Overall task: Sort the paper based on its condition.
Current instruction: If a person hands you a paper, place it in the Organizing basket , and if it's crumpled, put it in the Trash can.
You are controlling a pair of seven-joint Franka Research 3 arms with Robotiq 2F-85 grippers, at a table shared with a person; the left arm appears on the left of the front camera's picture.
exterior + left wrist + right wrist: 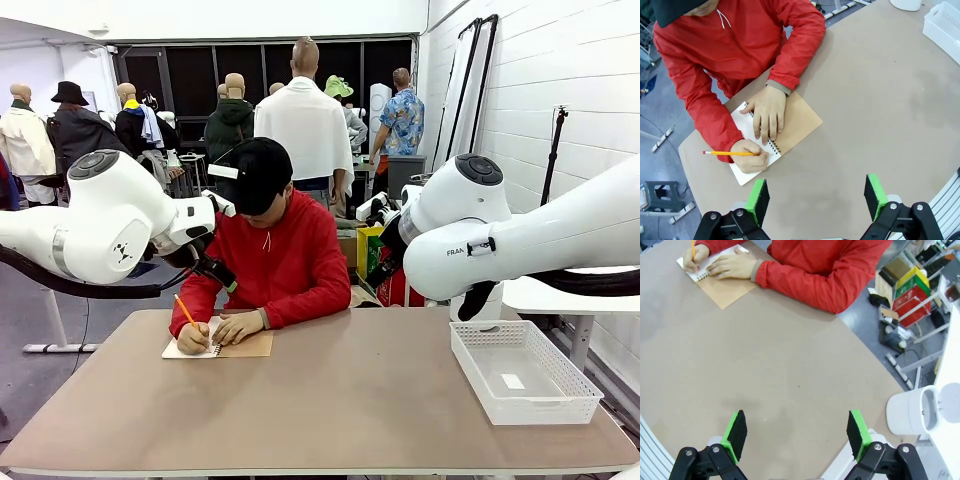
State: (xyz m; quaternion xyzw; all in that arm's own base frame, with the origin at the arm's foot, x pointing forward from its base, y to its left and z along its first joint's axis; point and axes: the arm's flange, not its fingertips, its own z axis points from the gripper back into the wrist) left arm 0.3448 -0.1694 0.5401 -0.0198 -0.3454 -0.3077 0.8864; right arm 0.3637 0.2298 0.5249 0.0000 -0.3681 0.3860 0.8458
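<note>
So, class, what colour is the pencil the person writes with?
Orange; slim pencil, clearest in the left wrist view.

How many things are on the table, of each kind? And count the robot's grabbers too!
spiral notebook: 1
orange pencil: 1, in the person's hand
white mesh tray: 1
white lidded bin: 1
grippers: 2, the left gripper and the right gripper, both open
Total: 6
</note>
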